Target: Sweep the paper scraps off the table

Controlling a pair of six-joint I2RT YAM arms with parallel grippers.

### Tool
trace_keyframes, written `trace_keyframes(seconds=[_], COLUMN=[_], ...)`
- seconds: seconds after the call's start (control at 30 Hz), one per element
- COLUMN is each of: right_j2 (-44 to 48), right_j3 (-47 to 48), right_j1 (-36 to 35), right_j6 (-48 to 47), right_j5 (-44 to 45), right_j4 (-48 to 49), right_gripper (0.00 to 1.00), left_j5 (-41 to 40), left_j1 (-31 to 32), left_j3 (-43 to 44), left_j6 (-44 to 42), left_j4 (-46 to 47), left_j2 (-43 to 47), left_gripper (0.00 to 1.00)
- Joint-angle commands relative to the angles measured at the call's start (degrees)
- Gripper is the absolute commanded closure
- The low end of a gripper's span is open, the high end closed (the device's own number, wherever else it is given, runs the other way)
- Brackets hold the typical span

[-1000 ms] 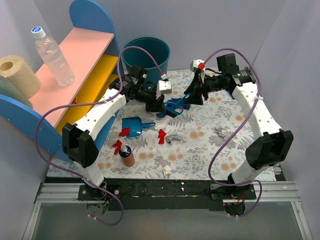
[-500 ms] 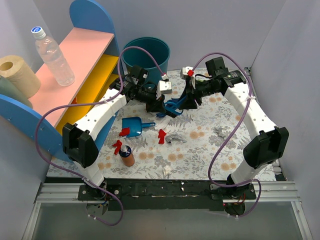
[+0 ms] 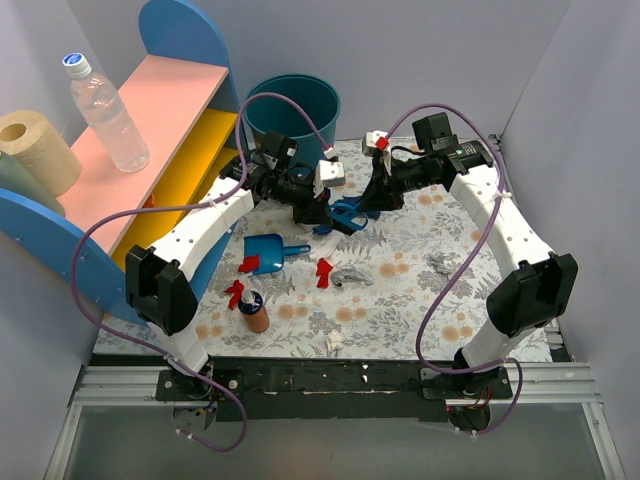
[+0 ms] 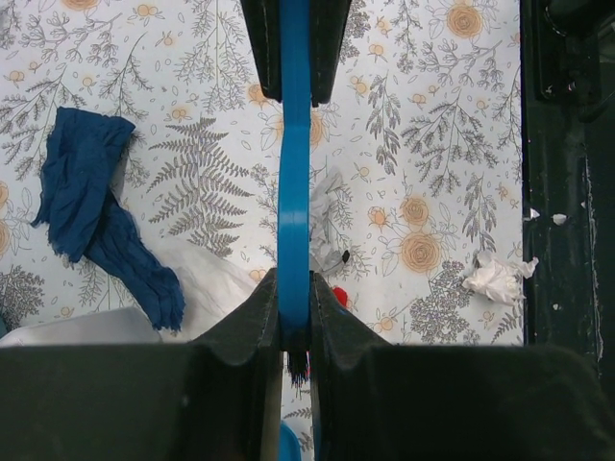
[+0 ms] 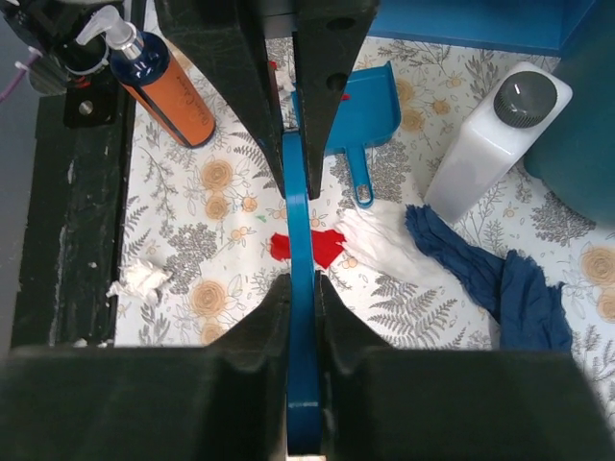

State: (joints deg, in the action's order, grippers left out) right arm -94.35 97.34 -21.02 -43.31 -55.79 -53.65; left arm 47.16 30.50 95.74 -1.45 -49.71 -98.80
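Observation:
Both grippers are shut on the blue hand brush [image 3: 350,212], which hangs between them above the table [image 3: 400,305]. My left gripper [image 4: 294,298] clamps the bristle end. The handle end sits in my right gripper [image 5: 302,293]. Paper scraps lie below: red ones [image 3: 324,272] [image 3: 249,263] [image 3: 234,292], silver-grey ones [image 3: 352,276] [image 3: 438,263], a white wad [image 3: 335,342], and a dark blue scrap [image 4: 96,221] beside a flat white piece [image 5: 380,235]. The blue dustpan [image 3: 270,250] lies on the table left of the brush.
A teal bucket [image 3: 292,105] stands at the back. The pink-and-yellow shelf [image 3: 160,120] on the left carries a water bottle [image 3: 105,110] and a paper roll [image 3: 35,150]. An orange pump bottle [image 3: 254,312] and a white bottle [image 5: 490,139] stand on the table.
My right gripper moved left to the brush and shut on its handle end. The left gripper kept its hold and stayed in place.

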Motion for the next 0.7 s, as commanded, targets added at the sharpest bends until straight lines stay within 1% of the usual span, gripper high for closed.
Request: trace_keyframes(seconds=[0.0,0.07,0.1,0.13,0.2,0.23,0.27,0.3,0.33,0.4,0.43,0.47,0.53,0.6,0.67], right_j2=[-0.3,0.2,0.9,1.3,3.3,4.1,4.8,6.2,7.0,9.1,9.9,10.6,12.7,13.9,14.6], right_j3=[-0.5,-1.4,-1.8,-3.5,-5.8,-8.2,-9.5,-10.8,-11.8,-15.1,-16.3,-18.4,-20.6,-22.5,-23.7], right_j1=[-0.2,-0.1,-0.1,0.4,1.8,3.2,4.0,4.8,6.2,7.2,7.5,7.6,7.5,7.5,7.6], right_j6=[1.8,4.7,6.8,9.3,11.9,13.6,17.1,17.8,18.9,21.9,22.3,22.3,22.2,22.8,24.0], right_j5=[-1.6,0.8,2.5,5.1,7.0,10.0,11.2,11.8,12.8,14.3,15.3,15.8,16.1,16.2,15.5], right_j4=[2.1,4.8,6.1,7.0,9.3,10.0,10.7,11.7,12.2,13.7,14.8,15.2,16.7,17.3,18.3], right_gripper=[0.98,0.99,0.99,0.99,0.99,0.99,0.99,0.99,0.99,0.99,0.99,0.99,0.99,0.99,0.99], left_j5=[-1.2,-3.0,-3.8,-4.7,-7.6,-9.3,-11.5,-17.5,-20.1,-25.0,-29.1,-31.7,-37.1,-39.8,-42.5], left_j1=[0.3,0.2,0.3,0.3,0.3,0.3,0.2,0.3,0.3,0.3,0.3,0.3,0.3,0.3,0.2], left_j3=[-0.5,-1.1,-1.5,-3.4,-6.7,-8.3,-11.9,-13.7,-15.4,-21.0,-23.2,-26.6,-30.2,-33.3,-34.1], left_j6=[2.8,4.3,6.1,8.3,12.2,15.0,16.9,19.3,22.0,23.2,23.5,24.6,24.7,25.1,26.5], left_j4=[2.9,3.7,4.8,6.2,10.0,11.0,12.2,14.1,14.5,15.0,15.4,16.0,18.2,19.7,20.4], left_j2=[1.3,1.7,1.9,2.6,5.3,6.3,7.2,9.2,10.0,12.0,13.9,14.7,16.7,16.5,14.1], left_gripper=[0.91,0.69,0.62,0.57,0.5,0.43,0.36,0.34,0.34,0.34,0.32,0.32,0.33,0.33,0.33])
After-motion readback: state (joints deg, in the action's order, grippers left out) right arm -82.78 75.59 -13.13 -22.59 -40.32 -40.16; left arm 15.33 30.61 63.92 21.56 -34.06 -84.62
